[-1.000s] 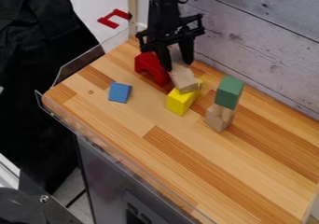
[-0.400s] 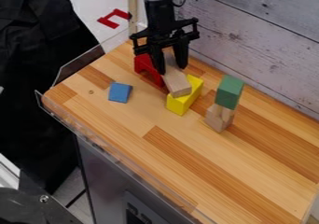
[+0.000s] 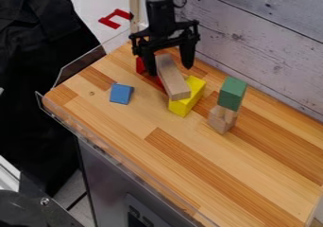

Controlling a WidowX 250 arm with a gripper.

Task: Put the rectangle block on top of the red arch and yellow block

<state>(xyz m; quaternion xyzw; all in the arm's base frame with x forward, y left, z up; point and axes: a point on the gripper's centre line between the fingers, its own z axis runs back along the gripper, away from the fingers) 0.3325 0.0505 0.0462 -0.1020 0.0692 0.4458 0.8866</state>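
The black gripper (image 3: 169, 69) hangs at the upper middle of the counter, open, with its two fingers spread on either side of the rectangle block's upper end. The plain wooden rectangle block (image 3: 172, 77) lies slanting, its near end resting on the yellow block (image 3: 187, 102) and its far end over the red arch (image 3: 140, 65). Much of the arch is hidden behind the block and the left finger. The block touches neither the right finger nor, as far as can be told, the left one.
To the left lies a blue block (image 3: 121, 93). On the right a green block (image 3: 232, 93) stands on top of wooden blocks (image 3: 221, 119). A plank wall (image 3: 265, 46) runs behind, and a clear edge guard (image 3: 107, 151) lines the front.
The gripper has opened and let go of the rectangle block. Its near end has shifted slightly left and down onto the yellow block, and the gripper has moved a little left.
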